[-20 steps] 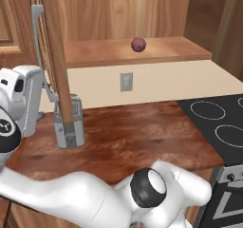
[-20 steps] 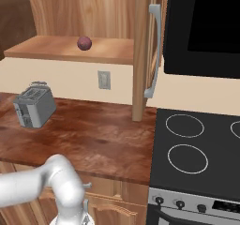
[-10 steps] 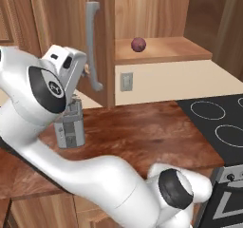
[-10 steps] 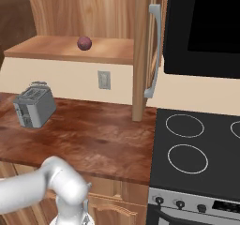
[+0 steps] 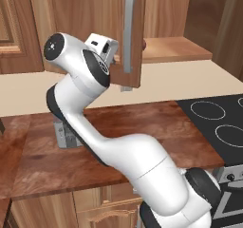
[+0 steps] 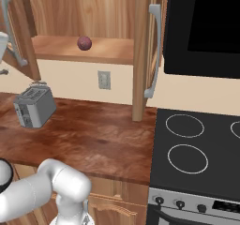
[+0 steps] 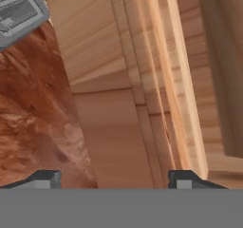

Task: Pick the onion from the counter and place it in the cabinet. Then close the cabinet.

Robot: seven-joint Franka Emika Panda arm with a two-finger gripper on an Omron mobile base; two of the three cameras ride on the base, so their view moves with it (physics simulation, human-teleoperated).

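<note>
The onion (image 6: 84, 43), small and reddish-purple, sits on the wooden shelf (image 6: 56, 49) inside the cabinet. In the left base view the cabinet's left door (image 5: 95, 8) with its grey bar handle (image 5: 128, 34) stands swung across the opening and hides nearly all of the onion. My gripper (image 5: 114, 56) is raised against that door's near face. In the hand view the gripper (image 7: 114, 179) is open, its tips wide apart with nothing between them, facing the door's wooden panel (image 7: 123, 80). The right door (image 6: 140, 50) stands open edge-on.
A grey toaster (image 6: 33, 107) stands on the dark wood-grain counter (image 6: 93, 130) below the cabinet. The black stovetop (image 6: 197, 139) lies to the right, a black microwave (image 6: 206, 27) above it. A wall outlet (image 6: 104, 79) is under the shelf.
My arm has swung up and to the right, and the left cabinet door has swung with it from wide open to across the opening, hiding the onion in the left base view.
</note>
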